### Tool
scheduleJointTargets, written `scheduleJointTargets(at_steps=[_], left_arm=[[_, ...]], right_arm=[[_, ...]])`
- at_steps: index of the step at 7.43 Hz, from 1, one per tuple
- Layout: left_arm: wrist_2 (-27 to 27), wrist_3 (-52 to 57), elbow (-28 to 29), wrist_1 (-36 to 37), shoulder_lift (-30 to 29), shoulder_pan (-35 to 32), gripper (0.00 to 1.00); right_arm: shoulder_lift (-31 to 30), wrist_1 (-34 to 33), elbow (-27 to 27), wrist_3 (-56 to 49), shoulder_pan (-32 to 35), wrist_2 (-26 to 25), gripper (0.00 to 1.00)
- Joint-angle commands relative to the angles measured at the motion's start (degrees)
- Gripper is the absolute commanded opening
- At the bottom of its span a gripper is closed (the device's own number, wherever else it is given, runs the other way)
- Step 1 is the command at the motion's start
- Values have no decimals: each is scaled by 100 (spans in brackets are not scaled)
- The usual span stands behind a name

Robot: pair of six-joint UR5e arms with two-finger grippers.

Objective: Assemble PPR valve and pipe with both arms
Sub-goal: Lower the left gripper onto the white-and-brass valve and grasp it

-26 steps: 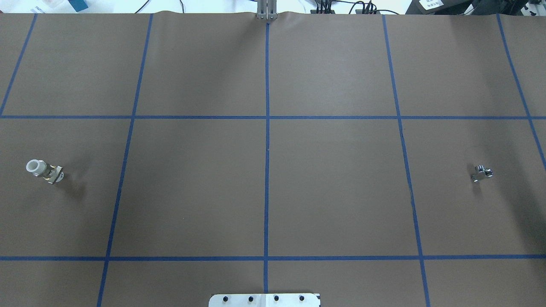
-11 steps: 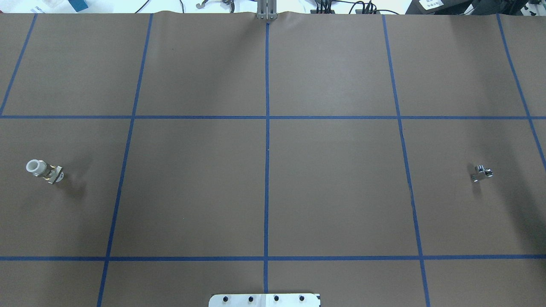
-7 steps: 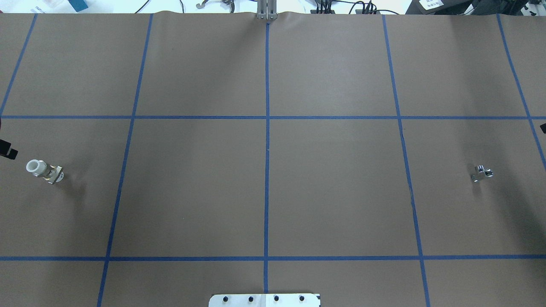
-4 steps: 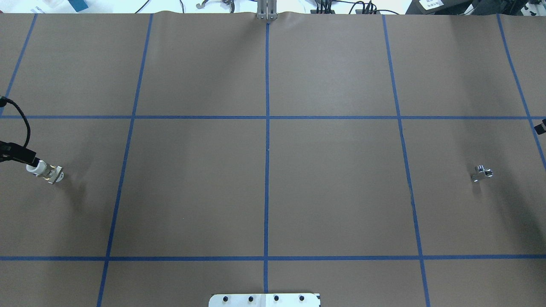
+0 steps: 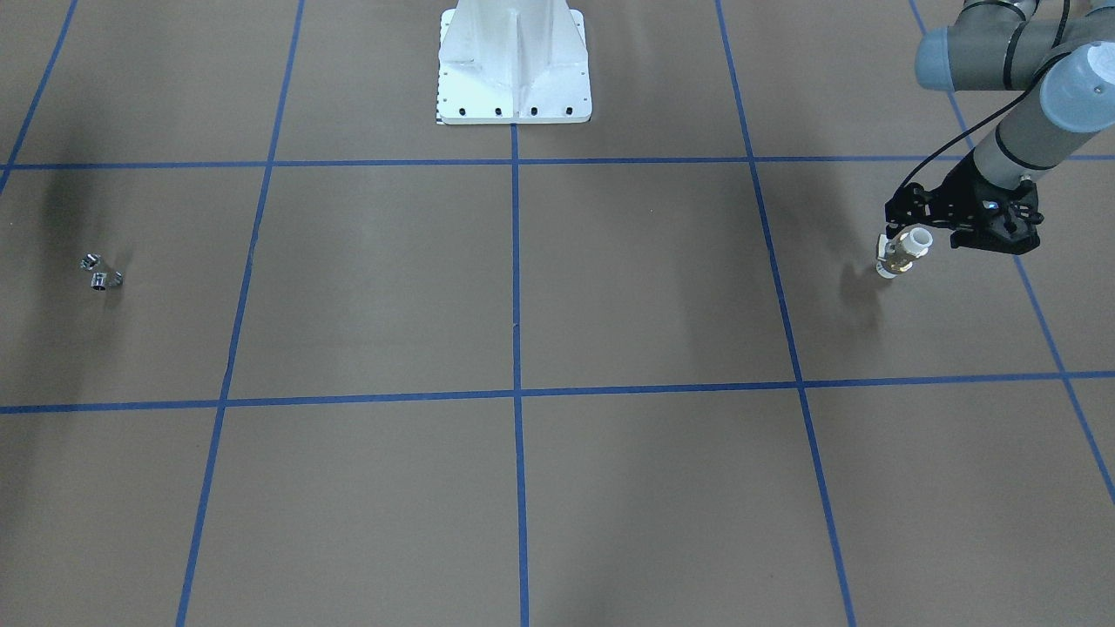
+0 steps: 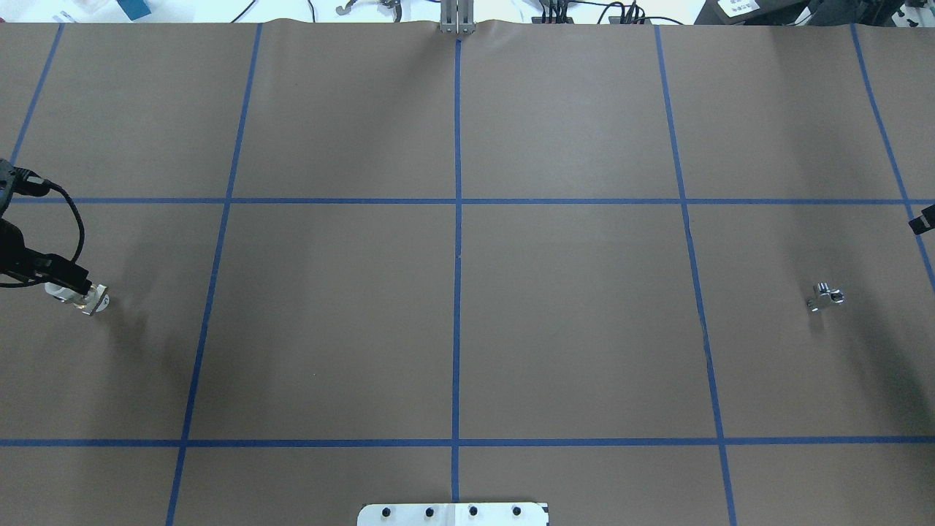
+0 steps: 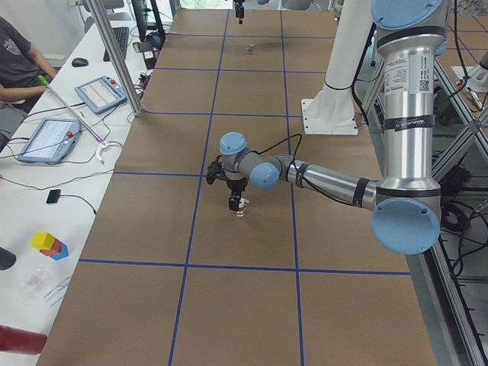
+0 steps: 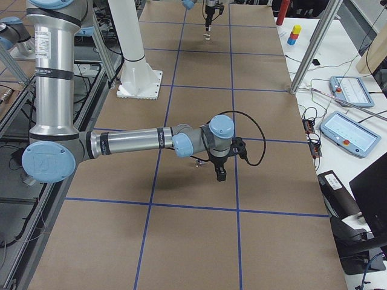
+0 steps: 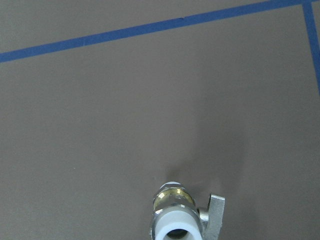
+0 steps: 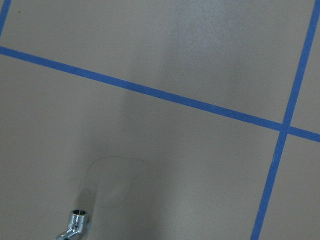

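Nothing readable is showing in any view: the white card (image 6: 738, 6) lying beyond the table (image 6: 570, 109) is carrying print too blurred to make out.

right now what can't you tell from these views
- Left gripper: open or shut unclear; overhead, its black body hides the jaws and part of the valve.
- Right gripper: cut off by the overhead's right edge; side view too small to judge.
- Pipe: right wrist view, bottom edge cuts it off; tiny elsewhere.
- Valve: left wrist view, bottom edge cuts off its near end.
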Motion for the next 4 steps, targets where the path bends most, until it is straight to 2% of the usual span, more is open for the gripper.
scheduleJointTargets(at_steps=[1, 2, 4], left_arm=[[-6, 1, 38, -9, -18, 15, 83], [-6, 1, 38, -9, -18, 15, 68], [-6, 18, 46, -9, -18, 15, 25]], right_arm=[[0, 0, -25, 22, -34, -6, 100], [0, 0, -34, 22, -61, -6, 100], [18, 9, -43, 22, -78, -119, 100]])
